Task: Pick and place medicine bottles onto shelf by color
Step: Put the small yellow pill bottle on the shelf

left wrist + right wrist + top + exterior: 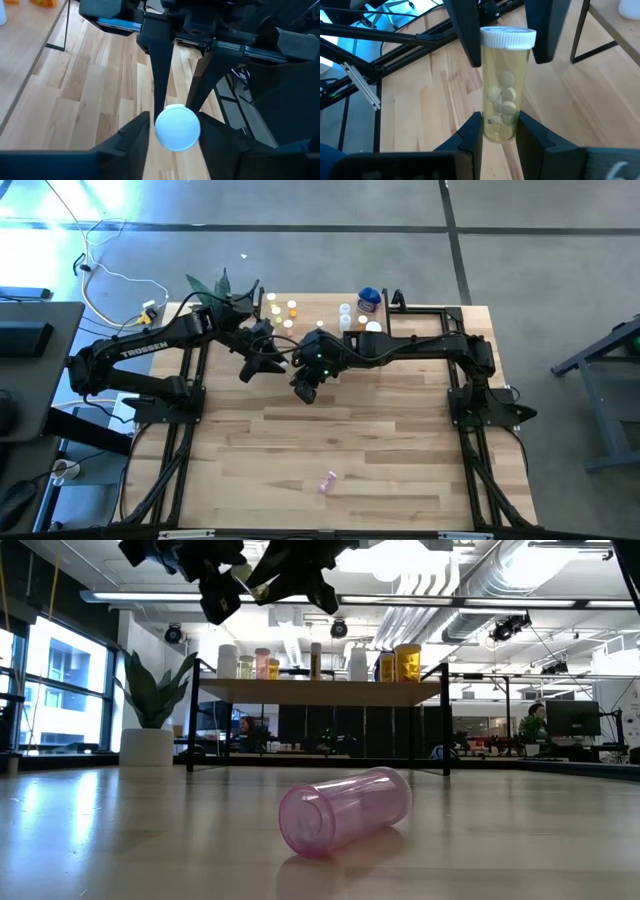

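Note:
A yellow-green pill bottle [502,95] with a white cap [177,127] hangs in the air over the table's middle, between both arms. My right gripper [499,127] is shut on its bottom end. My left gripper [174,131] is open, one finger on each side of the cap; I cannot tell whether they touch it. A pink bottle [345,810] lies on its side near the table's near edge [327,480]. The shelf [320,692] stands on black legs at the far edge and carries several bottles, white-capped, amber and one blue [368,300]. My right gripper pinches the bottle's bottom end [490,131] between its two fingers [473,134], which lie along the bottle. The bottle is lifted clear of the table, and its capped end [508,36] points away from the gripper toward my left gripper.
A potted plant [150,705] stands at the table's far left corner beside the shelf. The arms' black frames [180,430] run along the left and right table edges. Bare wood [360,440] lies between the arms and the pink bottle.

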Controlling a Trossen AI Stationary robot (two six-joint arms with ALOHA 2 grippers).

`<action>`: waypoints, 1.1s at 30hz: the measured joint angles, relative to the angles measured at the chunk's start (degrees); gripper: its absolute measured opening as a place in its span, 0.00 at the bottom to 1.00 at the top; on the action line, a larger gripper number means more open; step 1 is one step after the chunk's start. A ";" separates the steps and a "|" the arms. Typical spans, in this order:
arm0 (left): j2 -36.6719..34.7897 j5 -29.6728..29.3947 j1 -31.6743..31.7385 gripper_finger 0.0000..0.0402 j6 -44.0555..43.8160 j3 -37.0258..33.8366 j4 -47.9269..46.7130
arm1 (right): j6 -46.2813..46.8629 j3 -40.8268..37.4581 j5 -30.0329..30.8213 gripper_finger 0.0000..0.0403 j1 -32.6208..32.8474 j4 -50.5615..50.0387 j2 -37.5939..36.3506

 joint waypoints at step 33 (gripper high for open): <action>-0.07 -6.94 0.04 0.28 2.55 0.45 -0.91 | 0.60 0.24 0.04 0.47 -2.30 -6.05 -2.11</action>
